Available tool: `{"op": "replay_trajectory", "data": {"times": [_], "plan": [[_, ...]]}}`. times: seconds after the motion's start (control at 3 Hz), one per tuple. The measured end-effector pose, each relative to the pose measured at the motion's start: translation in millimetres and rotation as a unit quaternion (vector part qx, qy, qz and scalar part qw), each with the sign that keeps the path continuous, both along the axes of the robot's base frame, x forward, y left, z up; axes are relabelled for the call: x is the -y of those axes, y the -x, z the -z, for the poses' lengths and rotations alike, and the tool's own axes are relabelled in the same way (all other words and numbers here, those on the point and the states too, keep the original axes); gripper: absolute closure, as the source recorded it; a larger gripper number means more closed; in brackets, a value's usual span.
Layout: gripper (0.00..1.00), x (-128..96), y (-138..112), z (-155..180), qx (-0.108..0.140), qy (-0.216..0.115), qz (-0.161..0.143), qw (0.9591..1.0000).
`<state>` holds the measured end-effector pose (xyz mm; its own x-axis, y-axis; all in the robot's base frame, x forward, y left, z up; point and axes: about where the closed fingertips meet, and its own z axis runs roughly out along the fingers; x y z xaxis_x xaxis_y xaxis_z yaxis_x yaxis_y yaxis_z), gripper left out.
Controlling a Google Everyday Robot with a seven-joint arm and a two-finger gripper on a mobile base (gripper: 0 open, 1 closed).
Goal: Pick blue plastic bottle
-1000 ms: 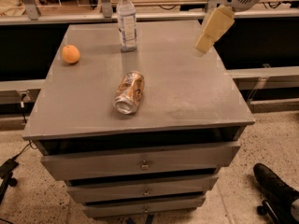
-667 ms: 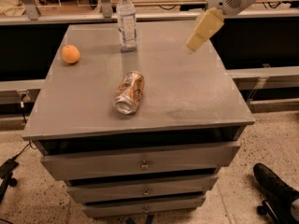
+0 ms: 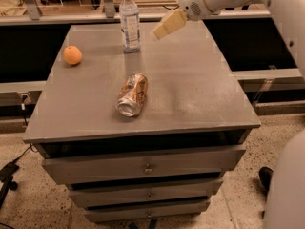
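Observation:
The blue plastic bottle, clear with a white cap and a pale label, stands upright at the back of the grey cabinet top. My gripper hangs above the back of the top, just right of the bottle and apart from it, with its cream-coloured fingers pointing down and to the left toward the bottle. It holds nothing.
A crushed gold-brown can lies on its side in the middle of the top. An orange sits at the left back. The cabinet has drawers in front. Shelving runs behind, and my white arm crosses the upper right.
My gripper has moved left across the back of the top, from the right edge toward the bottle. The bottle, can and orange have not moved.

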<state>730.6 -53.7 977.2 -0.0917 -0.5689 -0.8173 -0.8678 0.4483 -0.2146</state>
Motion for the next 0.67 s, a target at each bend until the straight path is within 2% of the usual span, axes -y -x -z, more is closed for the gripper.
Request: {"op": "replay_trajectory", "data": {"times": [0.33, 0.67], "plan": [[0.0, -14.1, -29.5, 13.4, -0.001, -0.044, 0.01, 0.999], [0.0, -28.1, -54.7, 18.9, 0.008, -0.077, 0.02, 0.9968]]}}
